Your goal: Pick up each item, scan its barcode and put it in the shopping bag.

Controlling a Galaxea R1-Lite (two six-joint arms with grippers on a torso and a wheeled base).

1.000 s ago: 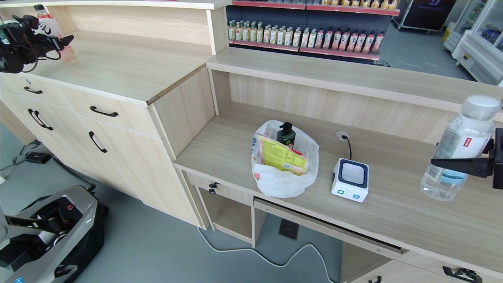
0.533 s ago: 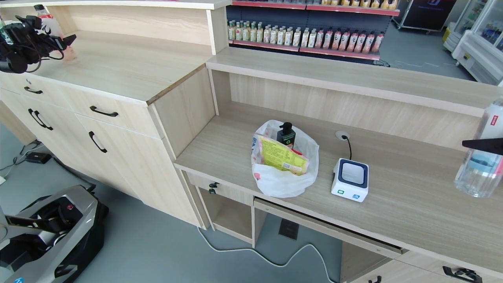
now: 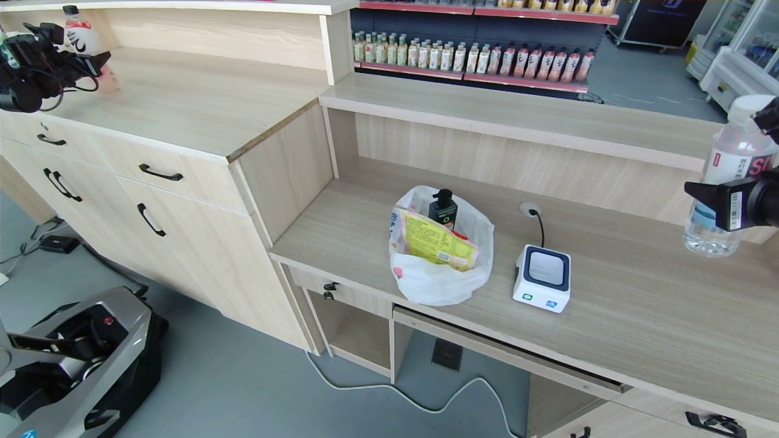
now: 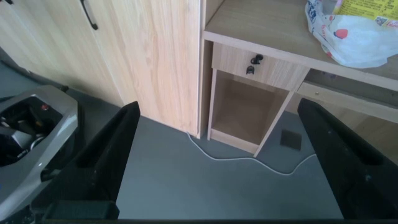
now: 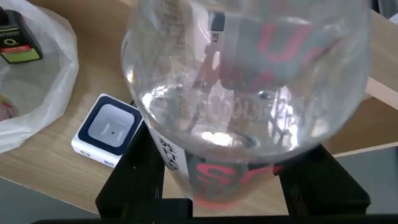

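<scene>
At the right edge, above the lower counter (image 3: pixel 639 316), my right gripper (image 3: pixel 733 204) is shut on a clear water bottle (image 3: pixel 727 164), which it holds nearly upright. From the right wrist, the water bottle (image 5: pixel 249 93) sits between the dark fingers (image 5: pixel 134 183). The white shopping bag (image 3: pixel 441 274) stands mid-counter and holds a yellow packet (image 3: pixel 435 240) and a black pump bottle (image 3: pixel 443 208). The white-and-blue scanner (image 3: pixel 543 278) lies to its right. My left gripper (image 3: pixel 91 64) hangs open over the upper counter beside a pink drink bottle (image 3: pixel 82 39).
The scanner's cable (image 3: pixel 539 226) runs to a hole in the counter. A raised ledge (image 3: pixel 517 115) backs the lower counter, with drink shelves (image 3: pixel 475 58) beyond it. Drawers with black handles (image 3: pixel 159 173) front the upper counter. Under the left wrist are floor and an open cubby (image 4: pixel 245 115).
My right gripper swung the water bottle out toward the right edge, then lifted it higher and more upright. The left arm shifted only slightly by the pink bottle.
</scene>
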